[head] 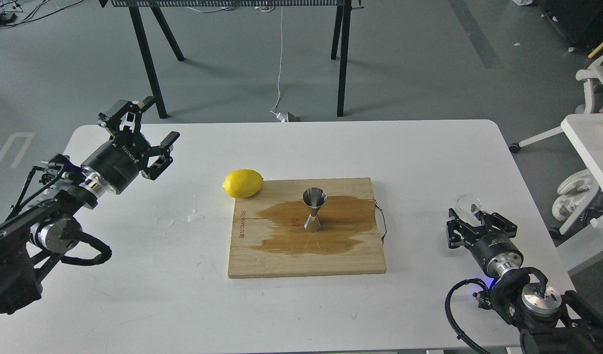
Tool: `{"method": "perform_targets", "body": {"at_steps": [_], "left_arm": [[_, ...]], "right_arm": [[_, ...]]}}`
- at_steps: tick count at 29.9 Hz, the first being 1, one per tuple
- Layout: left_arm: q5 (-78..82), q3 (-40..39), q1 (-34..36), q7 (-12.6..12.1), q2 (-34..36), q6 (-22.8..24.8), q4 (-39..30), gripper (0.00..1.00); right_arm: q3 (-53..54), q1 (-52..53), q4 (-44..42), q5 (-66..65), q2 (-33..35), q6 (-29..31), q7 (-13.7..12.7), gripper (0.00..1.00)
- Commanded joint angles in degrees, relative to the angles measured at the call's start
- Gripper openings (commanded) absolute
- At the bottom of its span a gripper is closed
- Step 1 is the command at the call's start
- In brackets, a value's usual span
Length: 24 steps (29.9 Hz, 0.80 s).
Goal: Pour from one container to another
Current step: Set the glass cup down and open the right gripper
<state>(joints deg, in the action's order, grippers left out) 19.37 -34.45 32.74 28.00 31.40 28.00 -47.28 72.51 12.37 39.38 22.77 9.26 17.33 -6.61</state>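
Observation:
The steel jigger [314, 209] stands upright in the middle of the wooden board [282, 260], inside a dark wet patch. At the table's right side my right gripper [471, 215] is shut on the small clear cup [467, 202], which sticks up just past its fingertips, low over the table and well to the right of the board. My left gripper [151, 124] hovers open and holds nothing above the table's far left corner, a good way from the jigger.
A yellow lemon [242, 183] lies against the board's far left corner. Small water drops [195, 215] sit on the white table [134, 295] left of the board. A white chair and a side table stand beyond the right edge.

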Motion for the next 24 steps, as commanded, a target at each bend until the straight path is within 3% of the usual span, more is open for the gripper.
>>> {"method": "perform_targets", "body": {"at_steps": [1,11,24], "left_arm": [[-0.03,0.00,0.05,0.00,0.06,0.00,0.00,0.90],[-0.03,0.00,0.04,0.00,0.06,0.00,0.00,0.90],[-0.03,0.00,-0.04,0.00,-0.02,0.00,0.00,0.90]], "right_arm": [[0.00,0.02,0.08,-0.09,-0.03,0.07,0.02,0.56],[-0.52,0.81,0.09,-0.18,-0.12,-0.19,0.02,0.72],[-1.23,0.90,0.09,-0.18,-0.12,-1.51,-0.07,0.85]]}}
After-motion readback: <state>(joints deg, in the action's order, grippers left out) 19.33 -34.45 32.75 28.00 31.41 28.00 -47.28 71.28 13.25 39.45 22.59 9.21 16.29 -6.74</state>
